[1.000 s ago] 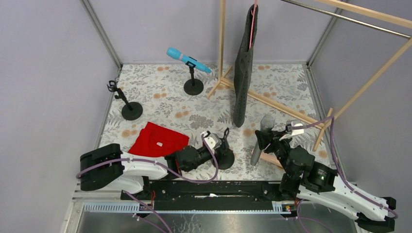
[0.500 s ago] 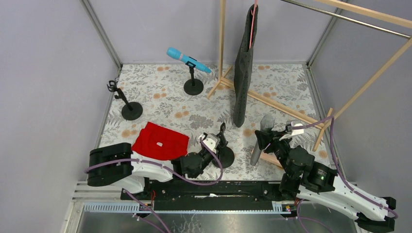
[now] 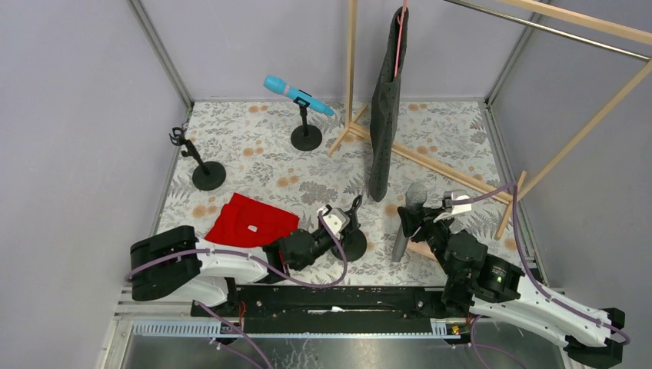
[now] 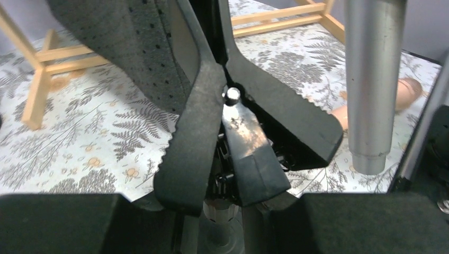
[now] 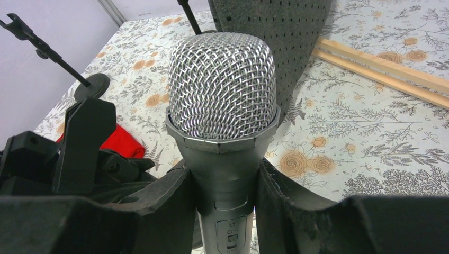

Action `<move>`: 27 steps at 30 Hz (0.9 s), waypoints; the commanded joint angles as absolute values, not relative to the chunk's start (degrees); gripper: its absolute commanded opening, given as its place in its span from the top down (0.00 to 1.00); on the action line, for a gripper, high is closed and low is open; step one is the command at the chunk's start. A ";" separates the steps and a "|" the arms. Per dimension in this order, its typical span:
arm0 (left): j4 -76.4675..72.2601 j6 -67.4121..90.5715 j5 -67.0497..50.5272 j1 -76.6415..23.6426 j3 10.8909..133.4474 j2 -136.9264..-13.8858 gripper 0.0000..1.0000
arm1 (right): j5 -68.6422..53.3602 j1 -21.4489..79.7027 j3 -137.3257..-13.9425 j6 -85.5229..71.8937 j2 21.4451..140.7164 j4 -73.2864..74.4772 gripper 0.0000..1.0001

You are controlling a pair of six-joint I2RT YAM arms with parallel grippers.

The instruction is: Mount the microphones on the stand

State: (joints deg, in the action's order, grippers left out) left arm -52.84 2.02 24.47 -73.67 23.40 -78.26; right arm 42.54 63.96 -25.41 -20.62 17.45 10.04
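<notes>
My right claw (image 5: pixel 225 211) is clamped around the handle of the silver microphone (image 5: pixel 222 90), just below its mesh head. The microphone stands upright, head up, and in the left wrist view its tail end hangs free above the table (image 3: pixel 254 146), just beside the near stand (image 3: pixel 355 246). I read this pose as staging: the handle is kept vertical and close so it can drop into the holder.

My left claw (image 3: pixel 347 215) is closed on the neck of that stand, just below the spring clip. The two toothed levers of the clip stand spread apart above its fingers. I take this as a hold to steady the stand, though how far the clip's mouth has opened is hidden from me.

The left arm lies low and stretched across the table toward the clip. The right arm is folded, with its wrist raised and turned inward toward the stand.

The blue microphone (image 3: pixel 296 94) already sits in the far stand, tilted. The pink microphone (image 4: pixel 407 92) lies on the table, only partly in view behind the silver one. A second stand (image 3: pixel 201 165) on the left holds nothing.
</notes>
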 commanded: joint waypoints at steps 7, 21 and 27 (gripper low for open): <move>-52.12 -3.52 -14.41 -61.82 22.70 -75.52 1.00 | 41.43 64.07 -25.60 -18.89 18.28 4.83 1.00; -48.60 -0.23 -10.87 -60.83 21.39 -75.29 0.51 | 41.34 64.07 -25.73 -15.67 19.95 1.29 1.00; -46.32 1.03 -6.61 -60.91 18.96 -70.04 0.11 | 34.36 64.07 -23.63 -10.49 19.43 -8.68 1.00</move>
State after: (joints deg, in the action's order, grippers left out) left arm -46.98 -0.95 -9.10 -60.69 20.38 -74.22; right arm 39.00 63.96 -24.49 -15.14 19.70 1.50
